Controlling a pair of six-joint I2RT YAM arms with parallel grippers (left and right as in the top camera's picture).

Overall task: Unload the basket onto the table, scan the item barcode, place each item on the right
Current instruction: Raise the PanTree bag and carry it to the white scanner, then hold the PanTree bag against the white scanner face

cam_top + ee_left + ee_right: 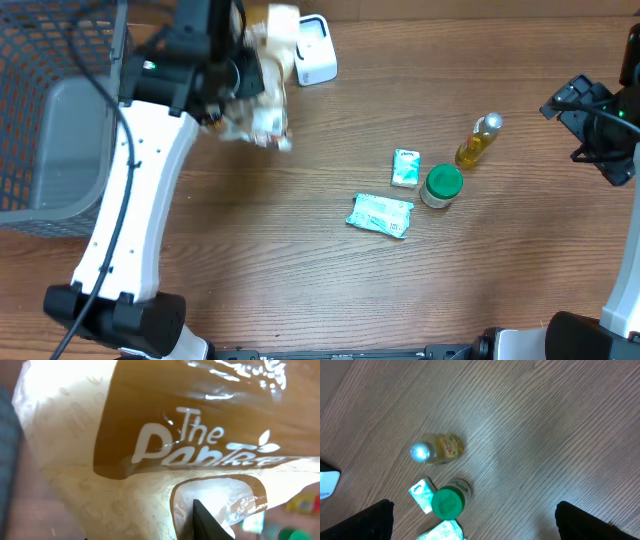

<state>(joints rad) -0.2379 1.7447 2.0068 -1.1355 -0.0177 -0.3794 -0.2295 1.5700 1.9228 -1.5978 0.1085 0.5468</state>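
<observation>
We hold the bag (268, 105) pinched in our left pincer (240, 80), up beside the scanner (316, 55), our right pincer (562, 128) gaping empty, so grasping looks done and scanning its barcode is left.

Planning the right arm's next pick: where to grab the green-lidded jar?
Probably the lid rim of the green-lidded jar, from above, closing across its near and far sides: it stands upright, the small packet crowds its left, the bottle its far right.
</observation>
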